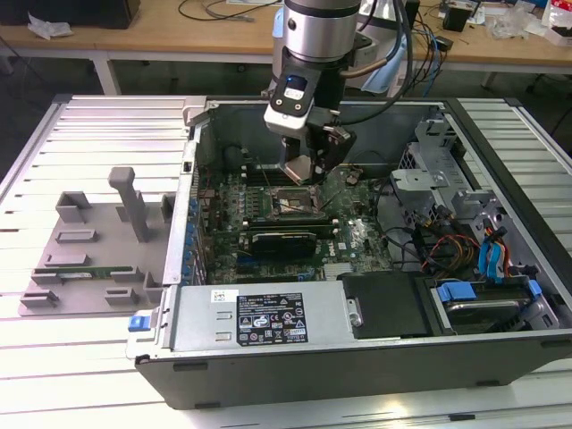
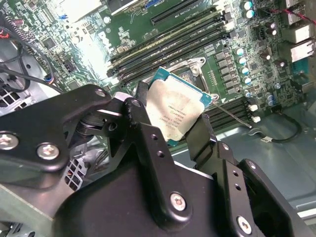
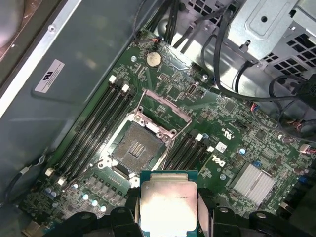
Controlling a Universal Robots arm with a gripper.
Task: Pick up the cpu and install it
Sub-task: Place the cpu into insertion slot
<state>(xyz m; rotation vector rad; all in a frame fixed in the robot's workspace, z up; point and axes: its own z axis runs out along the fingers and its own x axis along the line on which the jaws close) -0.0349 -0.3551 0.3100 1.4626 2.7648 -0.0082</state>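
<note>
cpu (image 2: 175, 111) pinched at 2 opposite edges by the gripper (image 2: 173, 118), jaws wide and closed on it, silver lid facing the second wrist camera, green rim showing. In the exterior view the gripper (image 1: 308, 170) hangs in the upper middle of the frame, inside the open computer case (image 1: 259, 317), with the chip above the socket (image 1: 290, 204); cannot tell the gap from this angle. First wrist view adds more: socket (image 3: 136, 148) bare, contact field exposed, load plate (image 3: 165, 106) hinged up, chip clearly apart from it. In the second wrist view the socket sits mostly behind the chip. Memory slots (image 3: 94, 128) run along 2 sides of the socket, close to its frame. Black cables (image 3: 247, 89) and a metal drive cage (image 3: 266, 24) crowd one side of the motherboard (image 3: 237, 128); case wall on the other. Space directly over the socket looks open. Grey tray (image 1: 89, 241) lies outside the case at the exterior view's left, on the slatted table (image 1: 107, 125).
</note>
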